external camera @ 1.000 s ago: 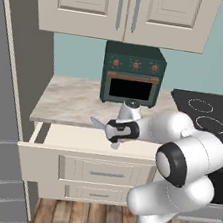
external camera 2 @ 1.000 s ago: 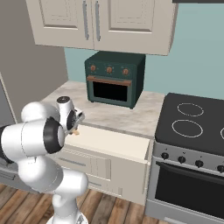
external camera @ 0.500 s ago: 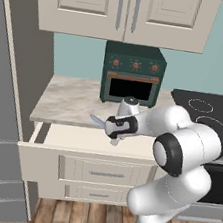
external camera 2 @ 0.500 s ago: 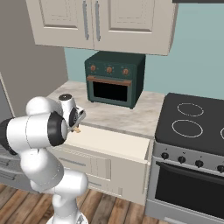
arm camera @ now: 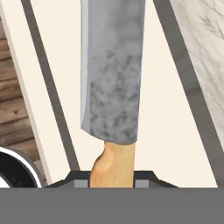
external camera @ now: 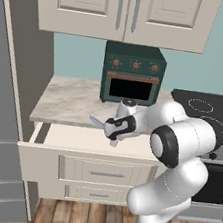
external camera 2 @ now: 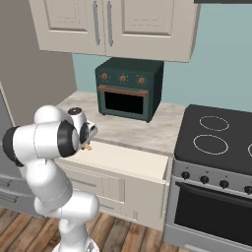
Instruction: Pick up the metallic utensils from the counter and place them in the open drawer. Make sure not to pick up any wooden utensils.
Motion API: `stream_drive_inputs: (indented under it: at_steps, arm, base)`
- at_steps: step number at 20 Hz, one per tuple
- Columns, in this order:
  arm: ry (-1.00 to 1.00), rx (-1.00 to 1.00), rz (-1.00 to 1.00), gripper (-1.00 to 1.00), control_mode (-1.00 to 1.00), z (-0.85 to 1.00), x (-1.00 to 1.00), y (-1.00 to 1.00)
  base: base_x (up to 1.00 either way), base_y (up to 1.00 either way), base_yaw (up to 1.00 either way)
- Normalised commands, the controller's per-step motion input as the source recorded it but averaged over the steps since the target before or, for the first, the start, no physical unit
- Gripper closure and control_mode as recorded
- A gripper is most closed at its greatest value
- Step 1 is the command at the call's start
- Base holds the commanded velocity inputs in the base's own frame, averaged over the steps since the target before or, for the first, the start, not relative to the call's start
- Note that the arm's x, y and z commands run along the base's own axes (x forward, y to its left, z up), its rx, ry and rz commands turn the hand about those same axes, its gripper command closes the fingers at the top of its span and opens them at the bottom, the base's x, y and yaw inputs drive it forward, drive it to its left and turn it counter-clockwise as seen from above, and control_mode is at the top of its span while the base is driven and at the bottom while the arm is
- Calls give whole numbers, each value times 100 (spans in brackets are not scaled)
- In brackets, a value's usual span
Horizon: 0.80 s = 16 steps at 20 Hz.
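So I've got the small knife with the bluish-steel blade and short orange-tan handle [arm camera: 113, 83] pinched in my two-finger gripper [external camera: 115, 130]. The fingers are closed down on the handle, right at the bottom of the hand view, and the blade runs away from me toward 12 o'clock. In the left base view the blade tip pokes out at about 9 o'clock from my hand.

Right now the knife hangs over the wide shallow cream-white open drawer [external camera: 79, 138], above the pale floor of it. The light beige marbled stone counter [external camera: 69, 102] sits just past the drawer, at roughly 1 o'clock in the hand view, with the dark green toaster oven [external camera: 133, 74] standing on it further back.

Handling-wise, I reckon this thing is light and totally rigid, so no flex to worry about. The handle is the right place to hold it: it looks like wood and probably gives more grip than the smooth blade, which I'd guess would slip. Since I hold it at one end, the blade could swing or pivot a bit if I jerk around. Letting go low over the drawer floor seems the safe bet, so it doesn't bounce out.

I can't make out the metal spoon or the wooden spoon from here.
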Motion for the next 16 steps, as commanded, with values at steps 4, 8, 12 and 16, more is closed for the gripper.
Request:
stream_drive_inputs:
  at_steps: [4, 8, 12, 16]
  arm:
    - [0, -2, 0, 100, -100, -16, 10, 0]
    - [0, -1, 0, 100, -100, -13, 13, 0]
    - [0, -1, 0, 100, -100, -11, 3, 0]
    - [0, -1, 0, 100, -100, -8, 6, 0]
  base:
    - [0, 0, 0]
    - [0, 0, 0]
    - [0, 0, 0]
    - [0, 0, 0]
